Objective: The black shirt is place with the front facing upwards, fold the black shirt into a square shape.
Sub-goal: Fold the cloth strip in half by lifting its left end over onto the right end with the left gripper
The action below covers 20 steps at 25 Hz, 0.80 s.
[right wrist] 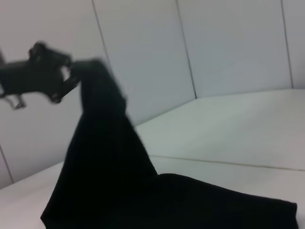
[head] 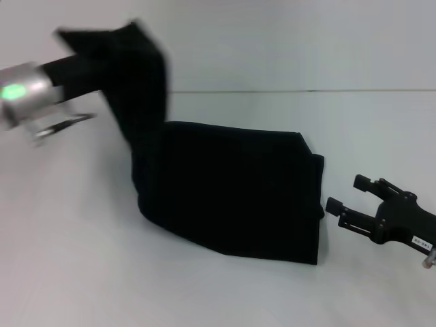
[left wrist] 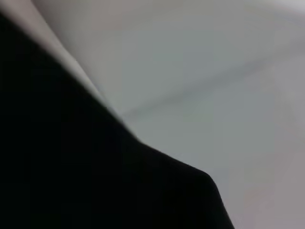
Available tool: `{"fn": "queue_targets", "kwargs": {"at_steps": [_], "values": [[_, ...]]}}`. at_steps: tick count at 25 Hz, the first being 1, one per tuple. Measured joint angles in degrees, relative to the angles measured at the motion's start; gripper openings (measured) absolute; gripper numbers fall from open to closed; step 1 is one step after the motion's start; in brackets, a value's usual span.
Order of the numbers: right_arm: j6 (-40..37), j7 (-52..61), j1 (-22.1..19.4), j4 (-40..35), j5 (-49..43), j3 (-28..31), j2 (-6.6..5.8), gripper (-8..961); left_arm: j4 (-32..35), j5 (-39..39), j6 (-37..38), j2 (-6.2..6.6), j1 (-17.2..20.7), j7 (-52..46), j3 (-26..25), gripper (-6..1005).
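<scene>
White table [head: 225,300] under everything, pale panelled wall [right wrist: 228,47] behind, with dark seams running down between the panels. Black shirt [head: 238,197] lying mid-table, already folded over into a broad dark slab, plain black on the surface that shows. Left edge of that slab pulled up off the table into a tall tapering peak, rising toward the far left. Right edge flat on the table, layered corners stacked one over another.

Left hand [right wrist: 66,78] raised high above the table at the far left, clamped on the top of the lifted fabric; seen from the right wrist camera as a dark clamp with the cloth hanging straight down from it and widening toward the table. Silver wrist cuff [head: 24,92] with a green light just behind it in the head view. Left wrist camera partly filled by black cloth close to the lens, with grey table and wall beyond.

Right hand [head: 346,194] low at the right, just beside the shirt's right edge, fingers [head: 361,182] apart and pointing toward the fabric, holding nothing, not touching the cloth. Small white label [head: 422,240] on the black body behind the fingers.
</scene>
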Motion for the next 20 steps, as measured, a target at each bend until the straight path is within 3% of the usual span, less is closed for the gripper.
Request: {"fn": "queue_targets", "kwargs": {"at_steps": [5, 7, 9, 14, 20], "values": [[0.13, 0.0, -1.08, 0.38, 0.01, 1.13, 0.01, 927, 0.08, -0.04, -0.77, -5.01, -5.46, 0.65, 8.32, 26], [0.46, 0.0, -1.17, 0.57, -0.01, 1.36, -0.02, 927, -0.04, 0.0, -1.53, -7.34, -5.62, 1.03, 11.6, 26], [1.07, 0.0, -1.1, 0.79, -0.1, 1.4, -0.01, 927, -1.32, -0.1, -2.68, -8.63, -4.87, 1.53, 14.66, 27], [5.3, -0.01, 0.12, 2.8, -0.19, 1.29, 0.09, 927, -13.83, -1.4, -5.91, -8.91, -2.68, 8.89, 17.83, 27], [10.75, -0.59, 3.82, 5.87, -0.14, 0.8, 0.45, 927, -17.45, -1.45, -4.7, -9.02, -0.98, 14.11, 17.97, 27]]}}
